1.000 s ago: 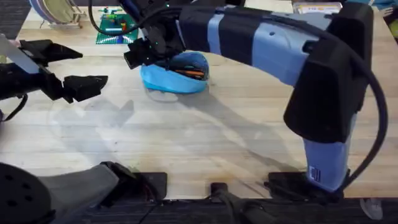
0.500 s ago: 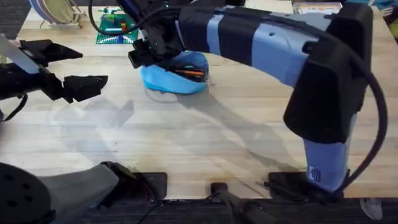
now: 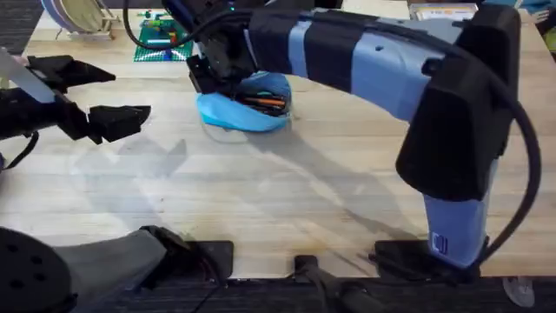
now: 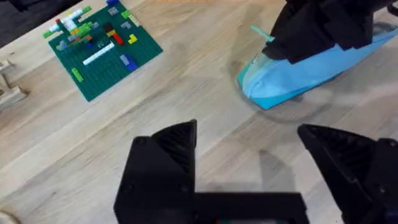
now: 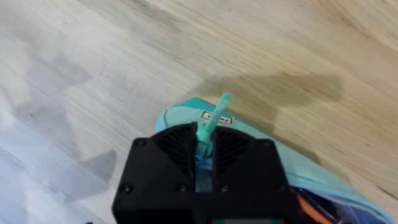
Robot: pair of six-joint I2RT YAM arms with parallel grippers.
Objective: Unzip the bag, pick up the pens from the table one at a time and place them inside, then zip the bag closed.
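The light blue bag (image 3: pixel 248 111) lies at the table's far middle, its top open, with orange-red and dark pens (image 3: pixel 262 102) showing inside. My right gripper (image 3: pixel 201 76) reaches across to the bag's left end and is closing on the zipper pull tab (image 5: pixel 214 115), which sticks up between its fingers (image 5: pixel 180 152). The bag (image 5: pixel 298 171) and the pens (image 5: pixel 311 211) lie to the right of that gripper. My left gripper (image 3: pixel 109 94) hangs open over the table's left side, well apart from the bag (image 4: pixel 311 71), with nothing between its fingers (image 4: pixel 165 149).
A green brick baseplate (image 3: pixel 161 39) with small bricks lies at the far left, also seen from the left wrist as the baseplate (image 4: pixel 99 46). A rack with plates (image 3: pixel 78 17) stands at the far left corner. Bare wood table (image 3: pixel 287 191) spreads in front of the bag.
My right gripper has shifted slightly right and farther back at the bag's left end, now closing on the pull tab. The left arm has not moved.
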